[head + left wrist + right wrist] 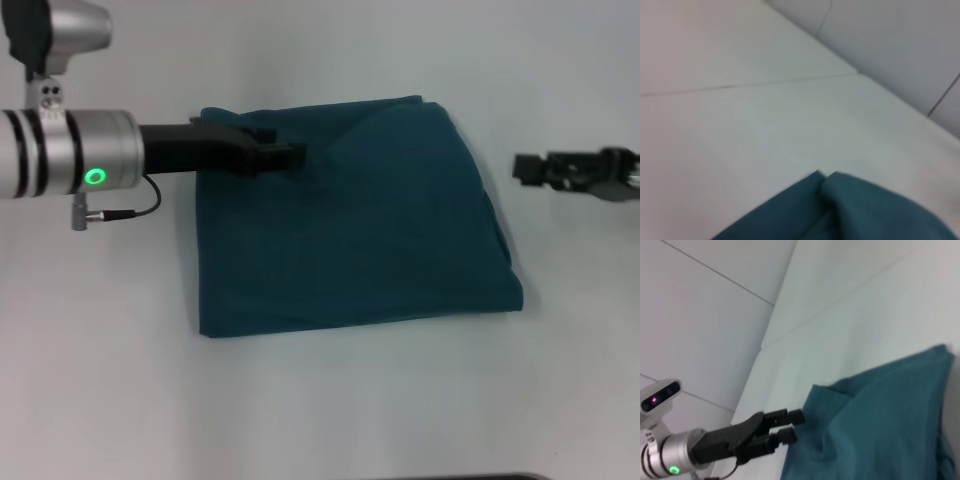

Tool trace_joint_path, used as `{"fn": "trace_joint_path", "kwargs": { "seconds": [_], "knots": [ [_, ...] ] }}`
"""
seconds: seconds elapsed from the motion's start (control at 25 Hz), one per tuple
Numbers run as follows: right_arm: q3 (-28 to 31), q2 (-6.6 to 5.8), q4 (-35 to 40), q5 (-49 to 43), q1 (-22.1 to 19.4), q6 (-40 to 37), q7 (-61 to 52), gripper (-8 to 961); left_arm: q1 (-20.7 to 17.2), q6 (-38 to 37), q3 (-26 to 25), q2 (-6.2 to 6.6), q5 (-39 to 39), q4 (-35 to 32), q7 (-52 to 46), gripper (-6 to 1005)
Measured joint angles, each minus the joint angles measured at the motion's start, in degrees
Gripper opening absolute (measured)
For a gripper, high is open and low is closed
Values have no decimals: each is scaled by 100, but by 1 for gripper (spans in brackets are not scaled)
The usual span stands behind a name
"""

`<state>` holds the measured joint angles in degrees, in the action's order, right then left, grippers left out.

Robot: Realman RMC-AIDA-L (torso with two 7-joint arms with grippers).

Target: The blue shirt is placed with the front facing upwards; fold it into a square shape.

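The blue shirt lies on the white table folded into a rough square, plain teal side up, with no lettering showing. My left gripper reaches in over the shirt's far left part, tips at a small wrinkle. In the right wrist view the left gripper has its fingers slightly apart at the edge of the shirt, with no cloth between them. The left wrist view shows only a far corner of the shirt. My right gripper hovers off the shirt's right side, apart from it.
White table surface surrounds the shirt on all sides. A seam line in the table runs behind the shirt, and a tiled wall stands past the far edge. A dark edge shows at the near rim.
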<state>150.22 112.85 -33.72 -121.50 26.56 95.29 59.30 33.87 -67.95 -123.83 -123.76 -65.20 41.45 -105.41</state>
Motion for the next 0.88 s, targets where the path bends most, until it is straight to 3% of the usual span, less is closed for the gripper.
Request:
{"fn": "trace_joint_path", "kwargs": {
  "seconds": [0.28,0.72,0.88],
  "knots": [
    [-100,243,209,-34,546,-603,180,466,-243,-167,-308,7,-54,241,-4,536],
    [-830,484,798,-42,966,-1871,691,67,-309,-155,-397,11,-58,206,2,536],
    [-1026,528,820,-41,950,-2266,681,34,-343,-159,-397,11,-41,200,2,535]
  ]
}}
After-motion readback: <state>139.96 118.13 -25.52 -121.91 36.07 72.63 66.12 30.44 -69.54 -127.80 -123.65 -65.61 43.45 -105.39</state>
